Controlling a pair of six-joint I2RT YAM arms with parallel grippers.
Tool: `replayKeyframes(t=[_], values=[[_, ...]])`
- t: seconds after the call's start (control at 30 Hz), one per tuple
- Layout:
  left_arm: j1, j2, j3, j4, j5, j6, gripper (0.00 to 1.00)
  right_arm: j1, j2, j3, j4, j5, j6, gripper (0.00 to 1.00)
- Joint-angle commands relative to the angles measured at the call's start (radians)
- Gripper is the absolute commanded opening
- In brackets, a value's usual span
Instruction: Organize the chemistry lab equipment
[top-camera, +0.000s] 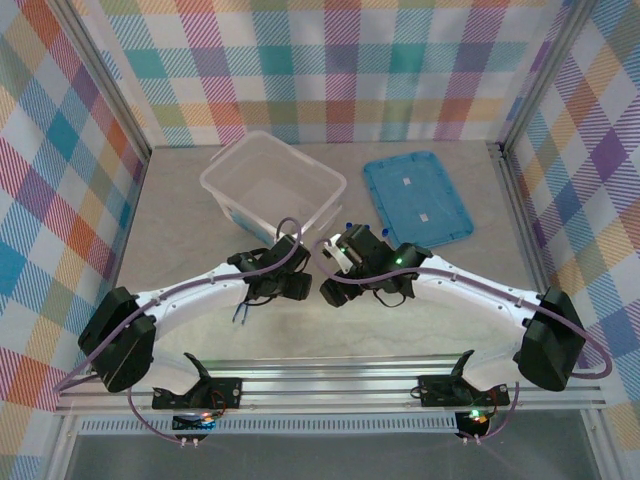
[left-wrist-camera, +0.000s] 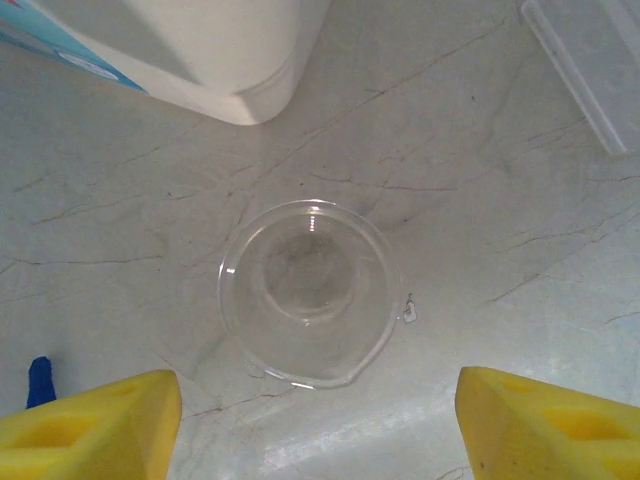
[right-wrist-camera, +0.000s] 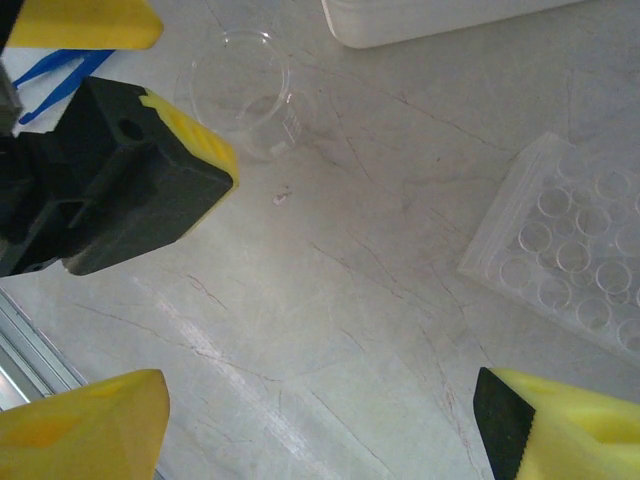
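Observation:
A tiny clear beaker (left-wrist-camera: 305, 292) stands upright on the pale table, spout toward me, just ahead of my left gripper (left-wrist-camera: 325, 430). That gripper is open, its yellow fingers (left-wrist-camera: 100, 425) wide apart and touching nothing. The right wrist view shows the same beaker (right-wrist-camera: 240, 90) beyond the left gripper's black-and-yellow finger (right-wrist-camera: 150, 170). Dark-blue tweezers (right-wrist-camera: 55, 75) lie beside it, also seen near the left arm (top-camera: 243, 313). My right gripper (right-wrist-camera: 320, 430) hangs open over bare table with nothing between its fingers.
The translucent white tub (top-camera: 270, 185) stands at the back, its corner (left-wrist-camera: 200, 50) close to the beaker. The flat blue lid (top-camera: 415, 198) lies to its right. A clear well plate (right-wrist-camera: 570, 260) rests on the table to the right of my right gripper.

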Motion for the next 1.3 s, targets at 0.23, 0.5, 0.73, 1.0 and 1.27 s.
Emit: replayKeyframes(t=[0.23,0.5,0.73,1.0,1.27], values=[[0.004,0.048,-0.001,0.070,-0.009,-0.022,0.72,0.005,-0.042,-0.021,0.001,0.004,-0.003,0.81],[0.004,0.075,-0.017,0.111,-0.010,-0.024,0.68,0.005,-0.040,-0.018,0.005,0.005,0.009,0.81],[0.008,0.087,-0.026,0.131,-0.037,-0.024,0.66,0.004,-0.044,-0.021,0.004,0.000,0.013,0.81],[0.017,0.095,-0.031,0.154,-0.052,-0.019,0.66,0.004,-0.044,-0.022,0.007,-0.006,0.018,0.81],[0.026,0.108,-0.027,0.166,-0.052,-0.014,0.63,0.005,-0.045,-0.021,0.008,-0.006,0.020,0.81]])
